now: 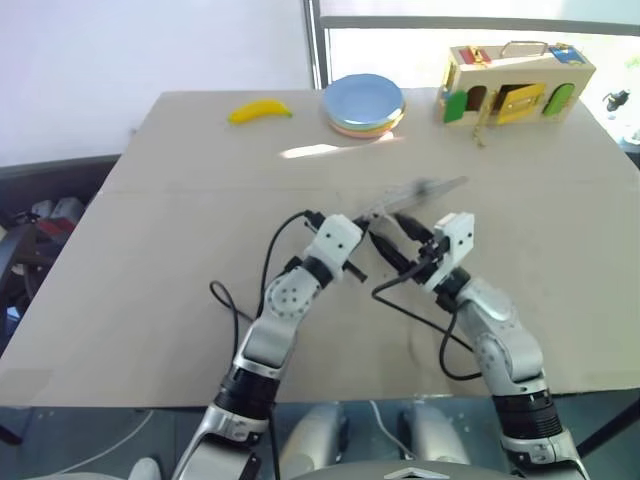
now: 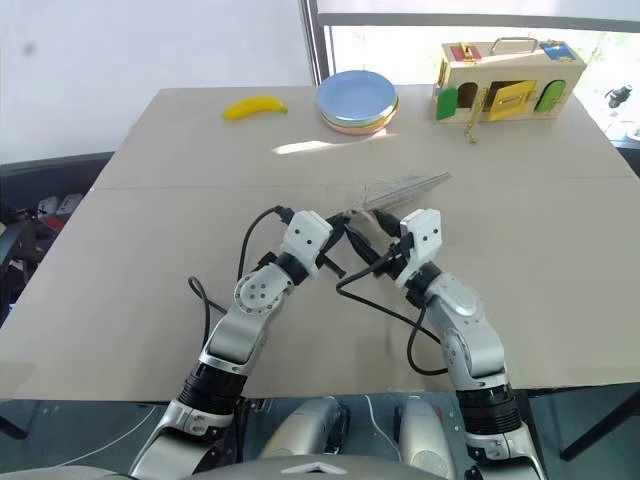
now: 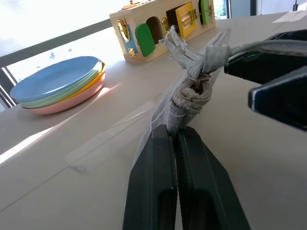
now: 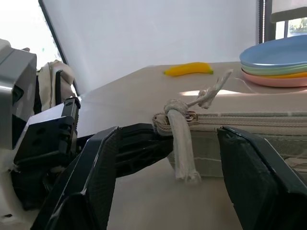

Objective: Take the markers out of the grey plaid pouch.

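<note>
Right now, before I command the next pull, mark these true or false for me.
1. The left end effector is shut on the grey plaid pouch. True.
2. The right end effector is clamped on the zipper pull. False: its fingers stand open on either side of it.
3. The pouch lies flat on the table. False: it is held up above it.
4. A yellow banana lies left of the stacked plates. True.
5. The markers are already out on the table. False: none can be seen there.

Bare table [image 1: 180, 260] all round — plates [image 1: 364, 104], banana [image 1: 260, 110] well beyond
</note>
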